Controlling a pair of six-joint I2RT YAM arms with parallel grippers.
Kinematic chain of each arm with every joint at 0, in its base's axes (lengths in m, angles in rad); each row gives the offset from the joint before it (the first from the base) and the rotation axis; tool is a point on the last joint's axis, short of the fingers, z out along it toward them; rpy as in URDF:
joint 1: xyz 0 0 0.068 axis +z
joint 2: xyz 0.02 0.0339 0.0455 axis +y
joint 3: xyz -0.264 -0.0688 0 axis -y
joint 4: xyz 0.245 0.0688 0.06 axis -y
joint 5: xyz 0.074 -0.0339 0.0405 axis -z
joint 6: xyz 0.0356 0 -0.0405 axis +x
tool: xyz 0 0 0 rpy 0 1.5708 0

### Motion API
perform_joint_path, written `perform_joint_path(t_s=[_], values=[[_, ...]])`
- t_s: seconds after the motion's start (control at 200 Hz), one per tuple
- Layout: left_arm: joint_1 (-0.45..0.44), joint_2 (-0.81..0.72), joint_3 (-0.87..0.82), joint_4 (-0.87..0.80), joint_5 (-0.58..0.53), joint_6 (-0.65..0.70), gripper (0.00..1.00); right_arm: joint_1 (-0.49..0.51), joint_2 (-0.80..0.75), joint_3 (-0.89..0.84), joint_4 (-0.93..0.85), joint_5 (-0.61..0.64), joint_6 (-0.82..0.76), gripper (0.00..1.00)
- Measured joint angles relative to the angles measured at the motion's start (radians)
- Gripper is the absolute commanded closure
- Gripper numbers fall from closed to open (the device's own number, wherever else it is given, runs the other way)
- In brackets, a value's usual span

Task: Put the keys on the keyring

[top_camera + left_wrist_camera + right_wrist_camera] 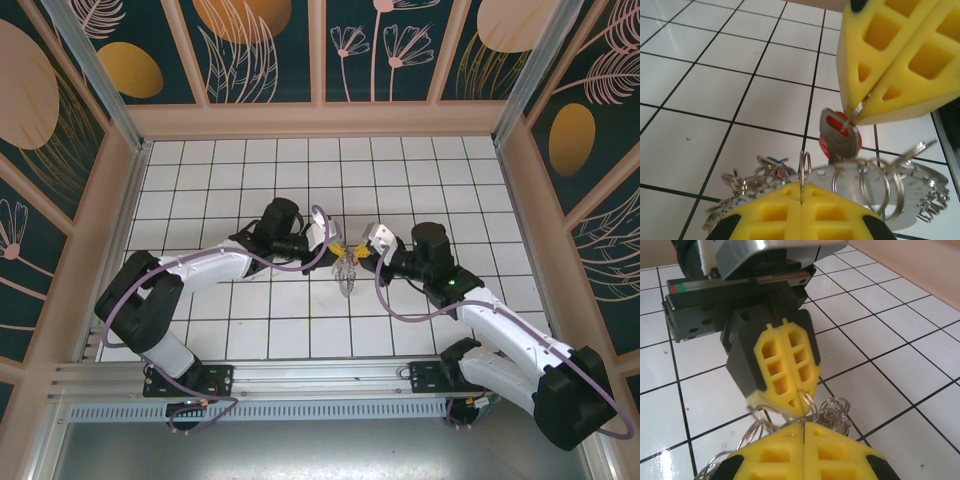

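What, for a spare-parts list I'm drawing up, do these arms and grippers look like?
The left arm and right arm have white links with black joints; a lilac cable loops along each. The left gripper and right gripper carry yellow foam pads on black backing, cut with square holes.

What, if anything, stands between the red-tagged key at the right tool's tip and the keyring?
Nothing visible. The key hangs from the right tool, right against the keyring rim; the left tool pinches one wire loop beside it.
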Motion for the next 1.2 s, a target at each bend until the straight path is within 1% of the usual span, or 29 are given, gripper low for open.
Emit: perform_joint_path(t_s=[0.18, 0.581, 1.201], values=[[0.0, 0.002, 0.004, -0.008, 0.006, 0.014, 1.0, 0.001, 0.0, 0.0, 0.029, 0.005, 0.0, 1.0], [0.0, 0.007, 0.011, -0.01, 0.027, 0.018, 1.0, 0.019, -0.004, 0.0, 0.026, 0.023, 0.003, 1.0], [0.0, -0.001, -0.014, 0.005, 0.028, 0.018, 1.0, 0.021, -0.058, -0.004, -0.028, 0.052, -0.001, 1.0]])
